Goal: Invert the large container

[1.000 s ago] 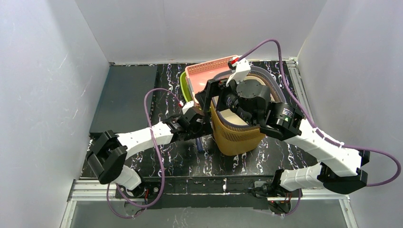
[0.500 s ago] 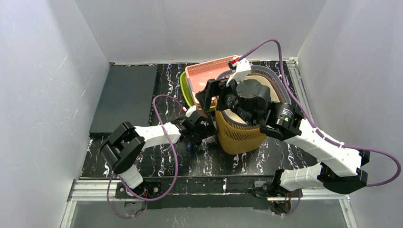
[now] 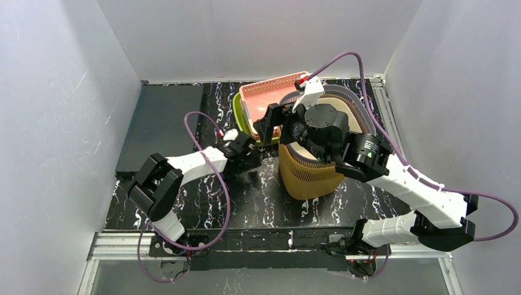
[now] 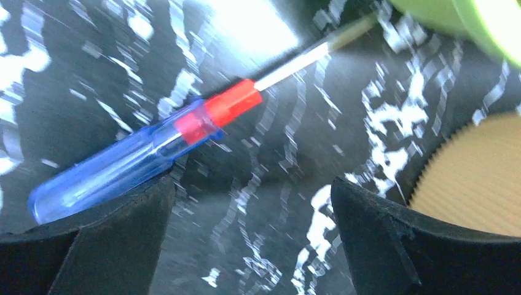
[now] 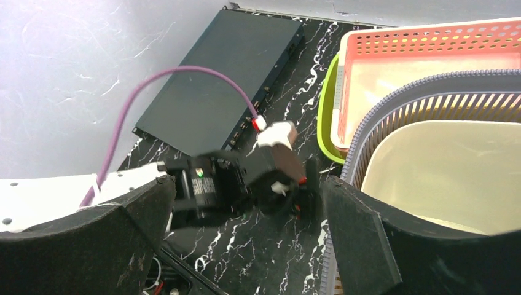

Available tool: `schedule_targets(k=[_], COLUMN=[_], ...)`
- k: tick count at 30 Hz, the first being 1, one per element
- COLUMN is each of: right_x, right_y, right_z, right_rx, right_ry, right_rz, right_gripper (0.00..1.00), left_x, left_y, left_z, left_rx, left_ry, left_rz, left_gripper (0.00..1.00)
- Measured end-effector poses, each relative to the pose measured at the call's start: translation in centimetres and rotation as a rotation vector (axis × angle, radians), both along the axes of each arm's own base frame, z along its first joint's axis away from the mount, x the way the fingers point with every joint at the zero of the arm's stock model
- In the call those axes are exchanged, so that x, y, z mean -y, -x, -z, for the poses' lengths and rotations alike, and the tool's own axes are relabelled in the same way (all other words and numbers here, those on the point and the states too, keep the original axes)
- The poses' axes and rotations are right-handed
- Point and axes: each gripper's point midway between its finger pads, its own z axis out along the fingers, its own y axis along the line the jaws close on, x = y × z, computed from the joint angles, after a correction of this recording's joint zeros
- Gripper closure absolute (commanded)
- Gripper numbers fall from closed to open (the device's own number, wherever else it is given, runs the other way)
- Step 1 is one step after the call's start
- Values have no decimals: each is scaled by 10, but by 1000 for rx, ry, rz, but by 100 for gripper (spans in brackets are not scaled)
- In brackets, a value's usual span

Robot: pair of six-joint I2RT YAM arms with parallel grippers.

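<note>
The large container is a tan slatted basket with a grey rim, standing upright with its mouth up at centre right. My right gripper hovers open above its left rim, holding nothing; in the right wrist view the right gripper frames the left arm below. My left gripper is low over the table just left of the container, open and empty. In the left wrist view the left gripper has the container's tan ribbed wall at its right.
A screwdriver with a blue handle and red collar lies on the table by my left finger. A pink basket sits in a green tray behind the container. A flat dark box lies at back left. White walls enclose the table.
My left arm has drawn back from the container's left side, swinging left and farther toward the green tray. The right arm and the container have stayed in place.
</note>
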Motion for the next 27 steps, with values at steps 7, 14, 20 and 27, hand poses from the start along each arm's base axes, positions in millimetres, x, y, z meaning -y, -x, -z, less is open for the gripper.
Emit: schedule_targets(k=[7, 14, 20, 27], right_x=[1, -5, 10, 82], right_y=[1, 12, 12, -15], right_z=[12, 9, -39, -74], right_rx=[-14, -17, 72, 197], right_ry=[32, 48, 38, 152], right_rz=[-1, -87, -79, 215], right_gripper=[1, 1, 1, 1], left_x=[-77, -87, -77, -70], left_y=[-34, -33, -24, -3], left_z=[1, -39, -111, -143], left_rx=[6, 81, 248, 286], left_ry=[-142, -89, 65, 168], left_rz=[-111, -58, 5, 67], left_gripper=[2, 2, 2, 2])
